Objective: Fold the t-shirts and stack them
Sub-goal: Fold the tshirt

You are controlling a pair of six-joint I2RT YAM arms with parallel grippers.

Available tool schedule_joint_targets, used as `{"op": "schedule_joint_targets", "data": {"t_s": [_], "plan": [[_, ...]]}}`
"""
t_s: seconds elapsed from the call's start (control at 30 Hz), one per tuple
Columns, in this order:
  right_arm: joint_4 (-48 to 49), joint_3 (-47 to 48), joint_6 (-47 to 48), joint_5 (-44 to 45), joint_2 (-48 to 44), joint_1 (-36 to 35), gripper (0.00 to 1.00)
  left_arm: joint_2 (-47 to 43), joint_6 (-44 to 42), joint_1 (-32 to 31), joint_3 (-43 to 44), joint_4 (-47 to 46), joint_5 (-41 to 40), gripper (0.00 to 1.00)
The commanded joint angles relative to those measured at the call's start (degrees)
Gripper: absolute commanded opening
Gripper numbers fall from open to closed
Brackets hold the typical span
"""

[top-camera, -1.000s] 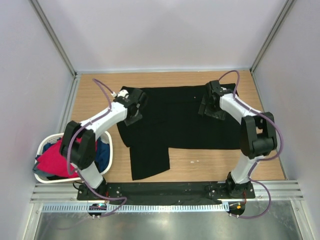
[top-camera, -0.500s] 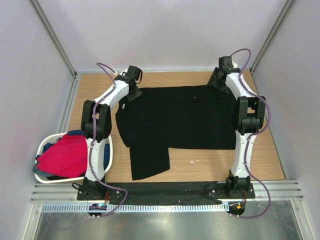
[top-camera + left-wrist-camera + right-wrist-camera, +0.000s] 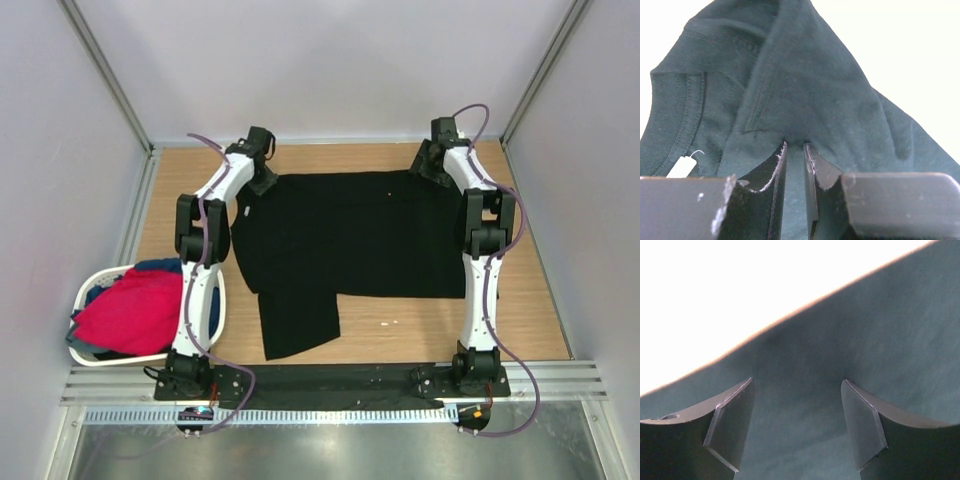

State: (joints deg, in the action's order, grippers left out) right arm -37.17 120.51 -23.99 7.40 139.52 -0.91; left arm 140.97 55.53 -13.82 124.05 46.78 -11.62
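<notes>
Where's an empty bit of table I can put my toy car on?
Best is the bare table at the near right, between the black t-shirt and the base rail. Thin bare strips run outside the left arm and the right arm. The middle is all shirt, and the basket is stuffed with red and blue shirts.

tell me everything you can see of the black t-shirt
The black t-shirt is plain, soft knit cloth, spread mostly flat across the wooden table, with one flap reaching toward the near edge on the left. Its ribbed collar carries a small white label. The left gripper pinches a puckered fold at the far left corner. The right gripper stands open over the far right edge.
</notes>
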Motion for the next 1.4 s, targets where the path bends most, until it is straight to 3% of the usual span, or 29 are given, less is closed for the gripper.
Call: {"op": "schedule_joint_targets", "data": {"t_s": [0.0,0.23,0.37,0.5,0.6,0.7,0.8,0.97,1.1,1.2,1.37], "plan": [[-0.2,5.6,0.7,-0.7,4.0,2.0,0.75,2.8,3.4,1.9,2.2,1.4,0.7,0.20],[-1.0,17.6,2.5,-3.6,11.8,2.9,0.78,9.4,3.6,2.9,14.0,3.1,2.6,0.20],[-1.0,21.4,3.2,-5.6,13.2,3.0,0.79,9.9,4.1,3.3,13.6,1.2,5.3,0.19],[-0.9,22.9,4.6,-10.4,8.3,3.0,0.81,1.5,0.9,3.2,8.6,-1.7,6.4,0.21],[-0.9,21.0,4.9,-12.0,0.2,2.9,0.84,-5.3,-4.1,3.2,6.1,-2.6,5.9,0.28],[-0.9,13.7,4.1,-12.4,-11.3,2.9,0.89,-16.4,-8.7,2.6,2.6,-2.5,6.7,0.42],[-1.0,2.2,2.0,-11.0,-24.2,3.0,0.96,-28.4,-11.1,-0.1,-6.1,-0.5,6.4,0.50],[-2.2,-20.4,-3.9,-2.7,-42.3,3.0,1.00,-49.5,-5.6,-10.8,-32.7,7.3,1.3,0.50],[-7.6,-40.1,-7.7,1.9,-54.2,3.4,1.00,-64.5,11.1,-20.8,-52.5,10.4,-2.1,0.50],[-10.2,-51.1,-10.4,3.1,-62.1,4.9,1.00,-75.5,19.2,-28.3,-66.1,10.6,-3.5,0.50],[-11.1,-62.8,-11.7,6.1,-71.1,8.5,1.00,-85.2,43.1,-45.3,-80.7,8.0,-9.5,0.49]]}}
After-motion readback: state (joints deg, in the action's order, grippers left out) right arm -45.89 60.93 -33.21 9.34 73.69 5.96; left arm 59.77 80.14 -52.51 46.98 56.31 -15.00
